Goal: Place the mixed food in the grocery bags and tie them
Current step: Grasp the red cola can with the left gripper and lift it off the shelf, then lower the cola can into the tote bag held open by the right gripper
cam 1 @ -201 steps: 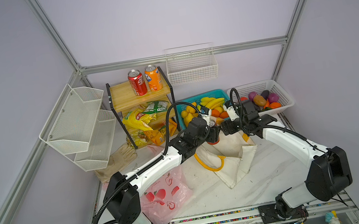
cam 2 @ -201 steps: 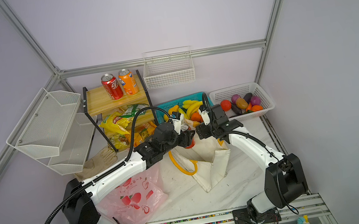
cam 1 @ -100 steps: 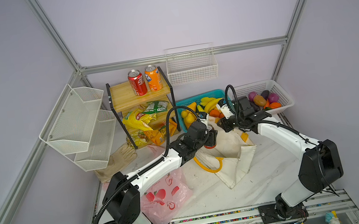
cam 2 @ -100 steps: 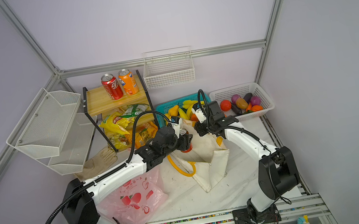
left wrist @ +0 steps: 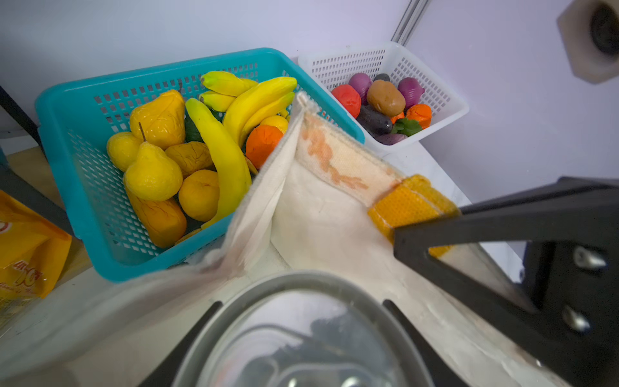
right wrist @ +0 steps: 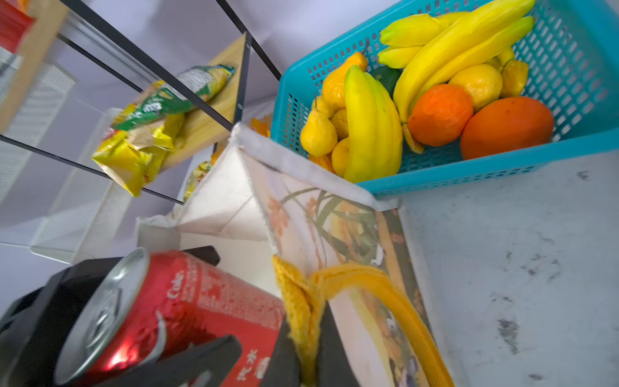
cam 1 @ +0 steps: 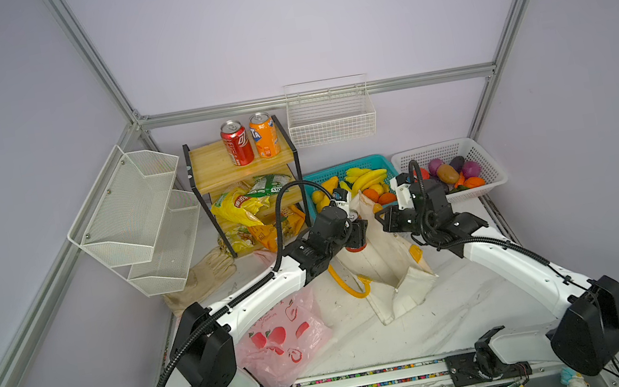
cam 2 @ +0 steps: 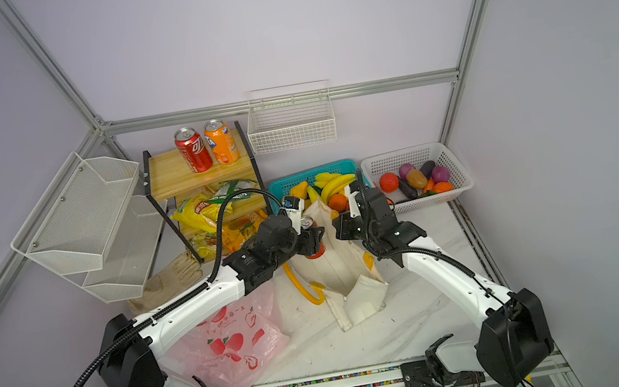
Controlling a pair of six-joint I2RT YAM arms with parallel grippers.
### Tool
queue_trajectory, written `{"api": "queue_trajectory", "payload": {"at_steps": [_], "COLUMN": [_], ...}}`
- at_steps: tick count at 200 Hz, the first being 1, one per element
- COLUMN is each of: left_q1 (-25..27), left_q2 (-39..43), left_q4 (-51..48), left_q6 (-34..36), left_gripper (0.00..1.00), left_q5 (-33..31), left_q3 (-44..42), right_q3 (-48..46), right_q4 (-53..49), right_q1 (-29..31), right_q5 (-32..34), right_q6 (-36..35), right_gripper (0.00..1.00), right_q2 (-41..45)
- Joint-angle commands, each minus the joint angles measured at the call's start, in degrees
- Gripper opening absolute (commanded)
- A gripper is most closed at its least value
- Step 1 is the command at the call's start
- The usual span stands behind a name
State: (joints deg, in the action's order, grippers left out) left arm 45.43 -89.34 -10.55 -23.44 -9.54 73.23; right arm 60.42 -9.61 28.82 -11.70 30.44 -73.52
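both top views: grips a red cola can (cam 1: 355, 248) with the left gripper (cam 1: 356, 235), jaws pressed on its smooth round wall, tilted over the raised mouth of the white canvas tote (cam 1: 390, 274). holds the right gripper (cam 1: 383, 221) closed at the tote's far rim. leaves bare marbled table (cam 1: 464, 304) open in front of the tote; crowds its back edge with a teal basket (cam 1: 341, 167). shows the crinkled pink bag (cam 1: 280, 338) slumped under the left arm, and a second cola can (cam 1: 237, 143) upright on the wooden shelf (cam 1: 211, 168).

left wrist: looks past the can's blurred lid to the frayed woven rim just beside the basket, with glossy toy fruit (left wrist: 152, 174) heaped inside.

right wrist: pinches the knitted yellow handle (right wrist: 301, 301) tight between black fingers (right wrist: 336, 355), with the can just beside it at the tote's mouth.
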Motion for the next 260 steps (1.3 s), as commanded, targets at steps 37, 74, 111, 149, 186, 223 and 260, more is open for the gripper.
{"api": "queue_trajectory", "payload": {"at_steps": [37,74,111,149,186,223,260], "left_q1": [0.1,0.1,0.1,1.4,3.6,4.1,4.0], "left_q2": [6.8,6.6,3.1,-1.5,-5.5,-10.3,-13.6], "left_q4": [4.0,3.8,4.0,4.3,5.8,5.8,8.3], "left_q6": [-1.6,-2.6,-3.8,-5.6,-7.3,-8.2,-8.0], "left_gripper": [0.50,0.50,0.50,0.49,0.50,0.50,0.50], "left_q5": [-2.2,-3.2,-3.0,-4.2,-7.1,-7.6,-8.5], "left_q3": [1.6,0.8,2.6,5.2,6.0,8.6,8.2], "right_q3": [-4.1,-7.7,-11.7,-16.8,-17.2,-18.2,-22.6], "right_q4": [18.9,20.6,21.8,25.1,24.1,22.1,24.3], "right_q1": [7.9,7.9,7.8,7.7,7.5,7.3,6.1], "right_q5": [12.2,15.5,15.6,14.4,15.0,15.0,14.8], "right_q6": [23.3,27.2,30.4,34.3,33.3,28.7,28.3], "right_gripper": [0.00,0.00,0.00,0.00,0.00,0.00,0.00], "right_q2": [2.1,5.1,7.2,8.8,11.7,12.2,14.4]}}
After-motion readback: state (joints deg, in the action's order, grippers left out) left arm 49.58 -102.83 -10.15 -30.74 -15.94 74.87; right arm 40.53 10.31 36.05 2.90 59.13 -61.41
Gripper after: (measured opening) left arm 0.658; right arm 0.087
